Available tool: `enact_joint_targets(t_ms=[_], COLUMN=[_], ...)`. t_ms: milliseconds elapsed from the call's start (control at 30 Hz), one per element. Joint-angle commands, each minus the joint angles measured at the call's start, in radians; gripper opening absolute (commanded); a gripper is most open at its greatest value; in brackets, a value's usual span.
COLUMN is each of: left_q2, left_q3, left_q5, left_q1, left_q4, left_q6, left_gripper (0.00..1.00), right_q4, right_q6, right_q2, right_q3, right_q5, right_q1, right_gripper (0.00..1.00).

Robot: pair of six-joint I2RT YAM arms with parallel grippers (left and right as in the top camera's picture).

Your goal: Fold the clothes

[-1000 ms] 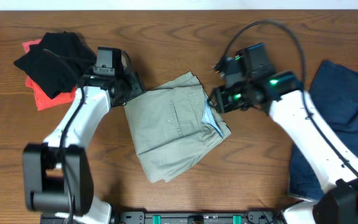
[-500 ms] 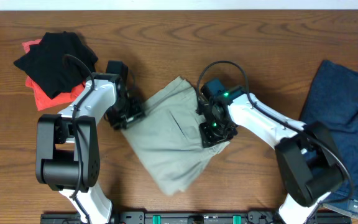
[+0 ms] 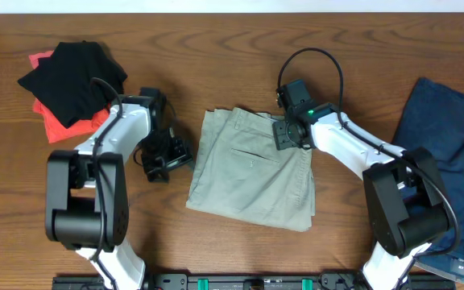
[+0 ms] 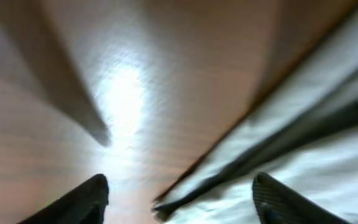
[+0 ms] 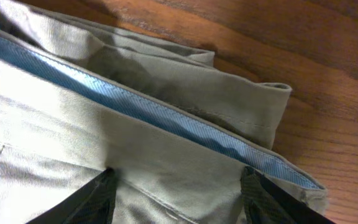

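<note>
The khaki-beige shorts [image 3: 252, 173] lie folded flat at the table's centre, back pocket up. My left gripper [image 3: 166, 157] is open and low over the wood, just left of the shorts' left edge. The left wrist view is blurred; the open fingers [image 4: 179, 190] span bare wood and a pale fabric edge [image 4: 303, 155]. My right gripper [image 3: 291, 134] is open at the shorts' upper right corner. In the right wrist view its fingers [image 5: 178, 183] straddle the waistband with its blue lining [image 5: 166, 115], pressing on the fabric without pinching it.
A black piece [image 3: 75, 76] lies on an orange-red piece [image 3: 57, 126] at the far left. Navy denim [image 3: 441, 153] lies at the right edge. The wooden table [image 3: 216, 48] shows behind the shorts.
The shorts have swung from a skewed lie to a squarer, flatter one. My left gripper has come off their left edge. My right gripper moved down to the waistband corner.
</note>
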Motion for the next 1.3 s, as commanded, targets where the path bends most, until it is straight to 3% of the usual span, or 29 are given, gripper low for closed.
enact_joint_targets(t_ms=[0,67,300,433,700,800,867,933,967,1000,1033,1267], left_q2=[-0.065,-0.065,-0.011,0.052,0.148,0.148,0.148,0.146,0.145,0.143,0.140,0.048], left_q3=[-0.002,-0.003,-0.018,-0.021,-0.022,-0.022,-0.022,-0.021,-0.021,-0.019,-0.014,0.097], left_q5=[0.084,0.113,0.123,0.130,0.303,0.307,0.300,0.271,0.251,0.209,0.160,-0.244], left_q1=[0.004,0.004,-0.023,-0.051,-0.159,-0.205,-0.227,-0.235,-0.234,-0.229,-0.220,-0.077], left_q4=[0.073,0.112,0.230,0.243,0.239,0.238,0.244,0.247,0.247,0.243,0.232,0.122], left_q6=[0.079,0.089,0.122,0.125,0.208,0.233,0.234,0.234,0.233,0.232,0.218,0.104], left_gripper=[0.93,0.98,0.98,0.98,0.99,0.94,0.78,0.51,0.36,0.12,0.06,0.06], right_q4=[-0.009,-0.011,-0.015,-0.025,-0.026,-0.026,-0.027,-0.029,-0.031,-0.031,-0.031,-0.106], right_q6=[-0.011,-0.010,-0.008,-0.008,-0.008,-0.008,-0.008,-0.008,-0.008,-0.008,-0.008,-0.008], right_q2=[0.012,0.012,0.012,0.012,0.012,0.012,0.012,0.012,0.012,0.012,0.010,-0.117], right_q3=[-0.003,-0.003,-0.003,-0.003,-0.003,-0.003,-0.003,-0.003,-0.003,-0.002,-0.002,0.017], right_q5=[0.023,0.020,0.020,0.020,0.020,0.020,0.020,0.020,0.020,0.020,0.020,0.024], right_q1=[0.013,0.013,0.014,0.014,0.014,0.014,0.014,0.014,0.013,0.013,0.013,-0.006], right_gripper=[0.65,0.66,0.67,0.68,0.68,0.68,0.68,0.68,0.68,0.68,0.68,0.72])
